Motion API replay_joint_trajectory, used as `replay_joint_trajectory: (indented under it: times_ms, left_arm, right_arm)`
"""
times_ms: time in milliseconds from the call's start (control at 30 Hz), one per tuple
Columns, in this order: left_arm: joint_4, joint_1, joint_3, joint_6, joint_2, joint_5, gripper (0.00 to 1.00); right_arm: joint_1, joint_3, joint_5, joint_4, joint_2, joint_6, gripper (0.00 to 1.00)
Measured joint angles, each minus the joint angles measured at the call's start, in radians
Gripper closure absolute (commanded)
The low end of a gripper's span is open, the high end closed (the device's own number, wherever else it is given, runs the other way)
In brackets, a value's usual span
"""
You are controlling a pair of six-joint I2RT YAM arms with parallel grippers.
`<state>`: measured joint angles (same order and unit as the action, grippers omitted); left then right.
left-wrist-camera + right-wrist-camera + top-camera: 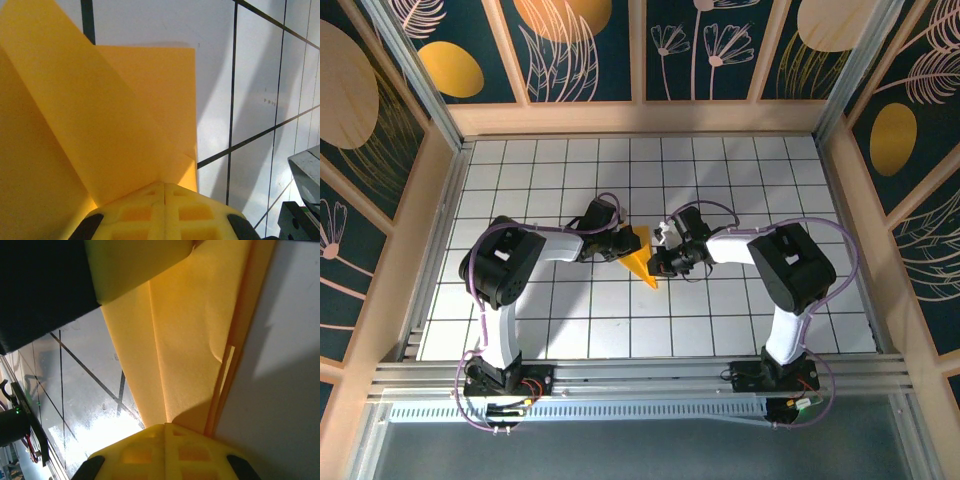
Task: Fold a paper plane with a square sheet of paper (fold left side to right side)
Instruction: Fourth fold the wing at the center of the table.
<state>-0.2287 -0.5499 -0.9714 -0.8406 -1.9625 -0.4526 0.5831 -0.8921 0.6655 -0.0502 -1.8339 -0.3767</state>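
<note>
The square sheet of paper (646, 264) is folded into a narrow yellow-orange wedge with its tip toward the near edge, at the middle of the grid table (720, 180). My left gripper (623, 247) meets it from the left and my right gripper (663, 258) from the right. In the left wrist view the left gripper (164, 184) is shut, with the paper's creased flaps (125, 110) running out from its tips. In the right wrist view the right gripper (165, 425) is shut on the stacked layers (190, 340); the left arm's black gripper is at the far end.
Wooden walls (640, 118) with patterned panels close in the table on three sides. An aluminium rail (640, 372) runs along the near edge by the arm bases. Part of the right arm (305, 190) shows at the lower right of the left wrist view.
</note>
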Motion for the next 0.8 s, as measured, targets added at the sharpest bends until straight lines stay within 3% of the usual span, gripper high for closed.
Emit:
replay_joint_trajectory:
  times_ms: [467,800]
  left_arm:
    - [0.091,0.001,-0.053,0.036,0.000,0.030,1.00]
    - [0.018,-0.006,0.018,0.044,0.101,0.014,1.00]
  right_arm:
    - [-0.002,0.024,-0.017,0.026,0.000,0.007,1.00]
    - [-0.002,0.021,-0.017,0.023,-0.004,0.027,1.00]
